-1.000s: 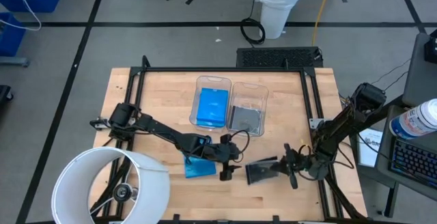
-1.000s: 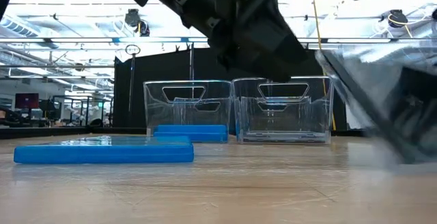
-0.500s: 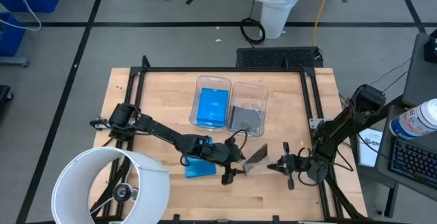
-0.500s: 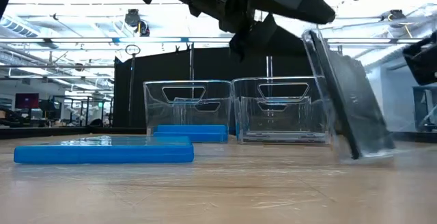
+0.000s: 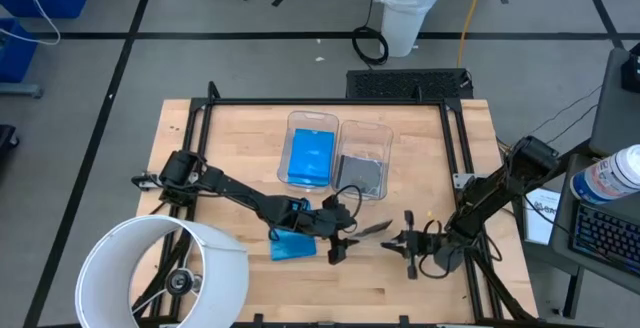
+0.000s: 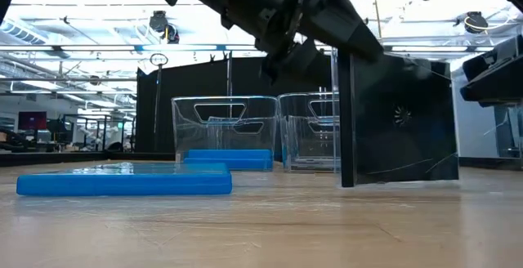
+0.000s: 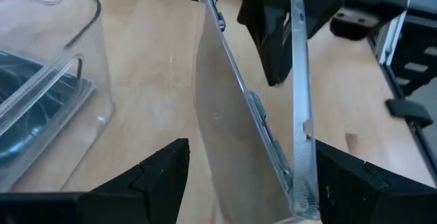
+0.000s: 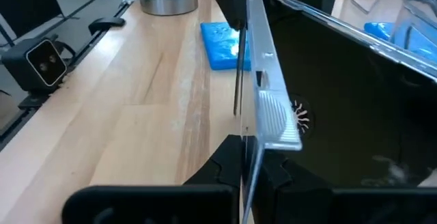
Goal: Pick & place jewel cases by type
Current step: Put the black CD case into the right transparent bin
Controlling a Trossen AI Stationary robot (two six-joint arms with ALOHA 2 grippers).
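Smoky jewel case [image 6: 398,121] upright — both end effectors alongside

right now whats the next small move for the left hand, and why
Probably close the left hand on the dark case. The case stands on edge on the table, pinched by the shut right hand, and the left hand's open fingers already sit either side of it.

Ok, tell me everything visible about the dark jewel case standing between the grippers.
The dark jewel case is thin, square, smoky translucent plastic with a disc hub showing. It stands upright on edge on the table, in front of the clear bins. The right gripper is shut on one edge; the open left gripper straddles it.
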